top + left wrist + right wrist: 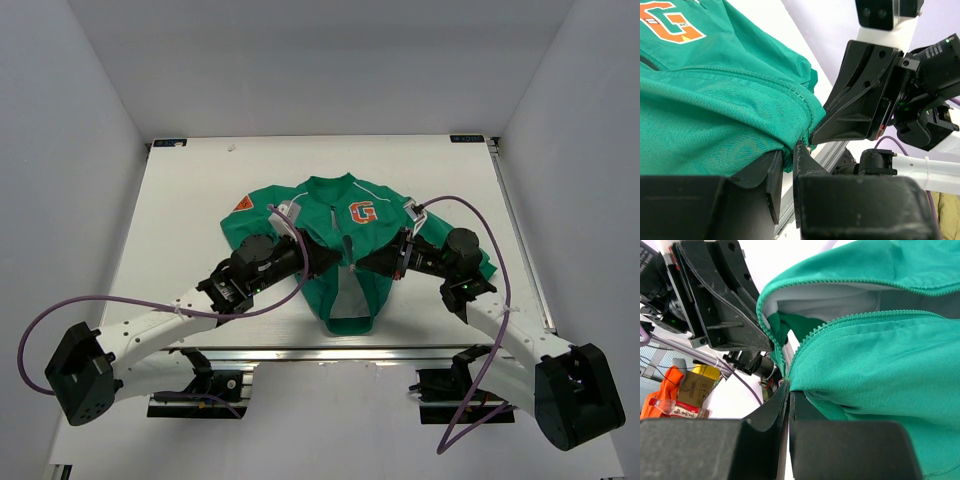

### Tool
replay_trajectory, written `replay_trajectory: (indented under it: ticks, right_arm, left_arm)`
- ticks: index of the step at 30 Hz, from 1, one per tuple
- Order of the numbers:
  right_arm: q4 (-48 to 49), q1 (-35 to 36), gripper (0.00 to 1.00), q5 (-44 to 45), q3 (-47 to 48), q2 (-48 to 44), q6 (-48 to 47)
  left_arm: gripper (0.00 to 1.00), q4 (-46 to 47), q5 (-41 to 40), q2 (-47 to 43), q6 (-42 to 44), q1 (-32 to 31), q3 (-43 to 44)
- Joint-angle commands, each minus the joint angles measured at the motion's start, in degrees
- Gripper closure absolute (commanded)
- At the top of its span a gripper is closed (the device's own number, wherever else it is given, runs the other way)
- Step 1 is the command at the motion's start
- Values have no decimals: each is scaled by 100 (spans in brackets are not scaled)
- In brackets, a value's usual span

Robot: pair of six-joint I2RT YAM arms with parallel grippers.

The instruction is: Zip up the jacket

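The green jacket (330, 235) lies on the white table (190, 210), collar to the far side, its orange G patch (362, 211) facing up. Its lower front gapes and shows grey lining (350, 293). My left gripper (338, 262) reaches in from the left, its jaws (788, 152) pinching a fold of green cloth beside the zip teeth (765, 80). Facing it from the right, my right gripper (362, 266) is shut, with its tips (789, 390) where the two rows of teeth (840, 322) meet. What sits between those tips is hidden.
A metal rail (330, 352) runs along the table's near edge, just below the hem. Purple cables (120, 300) loop from both arms. White walls close in the table on three sides. Orange and yellow packets (675, 392) lie beyond the table in the right wrist view.
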Motion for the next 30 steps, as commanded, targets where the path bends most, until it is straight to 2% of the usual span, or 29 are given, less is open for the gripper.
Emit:
replay_trajectory:
  ticks: [1,30]
  right_arm:
    - [243,-24,100,3,-43,-117,-41]
    - [849,-7,100,108,-43,-3,389]
  left_arm:
    - [100,254,-78,-1,-108,30,-20]
    - [100,439,124,25,-100,30,-82]
